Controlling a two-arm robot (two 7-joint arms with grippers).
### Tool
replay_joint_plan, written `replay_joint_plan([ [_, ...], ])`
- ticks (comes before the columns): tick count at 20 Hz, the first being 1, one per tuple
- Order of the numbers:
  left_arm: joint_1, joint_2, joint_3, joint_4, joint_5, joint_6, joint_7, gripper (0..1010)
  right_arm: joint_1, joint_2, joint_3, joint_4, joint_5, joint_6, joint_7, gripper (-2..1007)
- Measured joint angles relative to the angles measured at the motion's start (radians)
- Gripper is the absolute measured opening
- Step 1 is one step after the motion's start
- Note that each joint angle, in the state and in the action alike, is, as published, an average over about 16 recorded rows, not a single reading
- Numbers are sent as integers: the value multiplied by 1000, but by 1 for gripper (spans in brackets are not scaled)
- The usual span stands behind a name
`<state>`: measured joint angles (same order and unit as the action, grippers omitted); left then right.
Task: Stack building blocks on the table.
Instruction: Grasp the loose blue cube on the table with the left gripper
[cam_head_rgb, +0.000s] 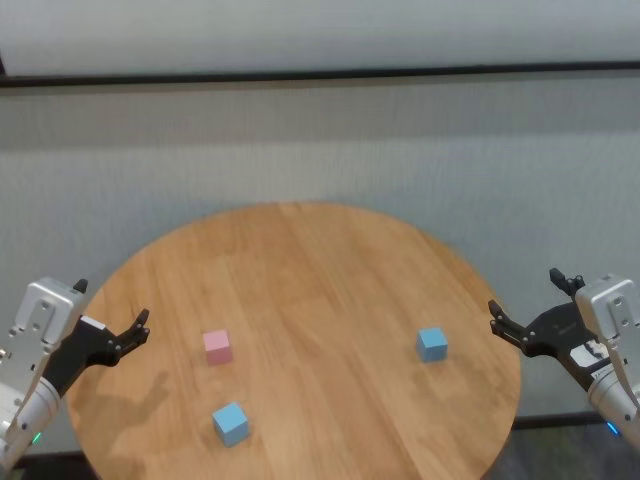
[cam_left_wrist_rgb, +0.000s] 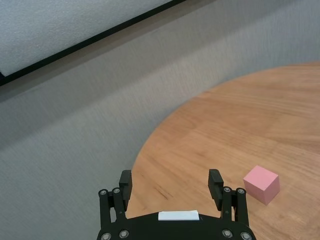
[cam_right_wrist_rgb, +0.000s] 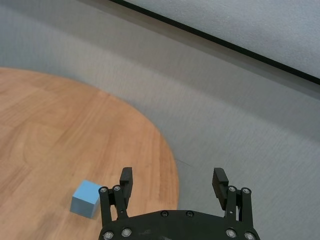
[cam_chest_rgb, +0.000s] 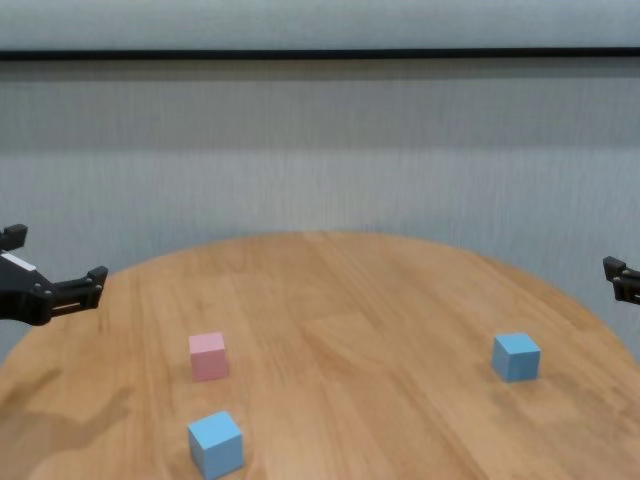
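Pink block (cam_head_rgb: 217, 346): lying alone on worktop (cam_head_rgb: 320, 260), unstacked.
Blue blocks (cam_head_rgb: 230, 423) (cam_head_rgb: 432, 344): sitting apart, unstacked.
Left gripper (cam_head_rgb: 112, 333), right gripper (cam_head_rgb: 530, 300): hovering wide open, empty.
Progress: nothing stacked.

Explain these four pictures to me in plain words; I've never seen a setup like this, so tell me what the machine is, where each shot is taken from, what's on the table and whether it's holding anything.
This is a two-armed robot seen through its own cameras. The head view looks down on a round wooden table. The chest view shows the same table from lower down. The other two come from cameras on the wrists, each looking out past its own black pincer.

Three small cubes lie apart on the table, none stacked: a pink block and a near blue block on the robot's left, and a far blue block on its right.

The left gripper hangs over the table's left edge, and the right gripper hangs just off the right edge. Both are open and hold nothing, so stacking has not begun.
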<state>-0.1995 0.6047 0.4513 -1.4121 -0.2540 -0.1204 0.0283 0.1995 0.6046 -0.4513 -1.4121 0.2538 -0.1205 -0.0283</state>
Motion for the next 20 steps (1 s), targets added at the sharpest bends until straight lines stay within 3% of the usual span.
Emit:
replay_joint_plan([
  [20,0,0,0,0,0,0,0,999,0,0,0,0,0,0,0,1005],
])
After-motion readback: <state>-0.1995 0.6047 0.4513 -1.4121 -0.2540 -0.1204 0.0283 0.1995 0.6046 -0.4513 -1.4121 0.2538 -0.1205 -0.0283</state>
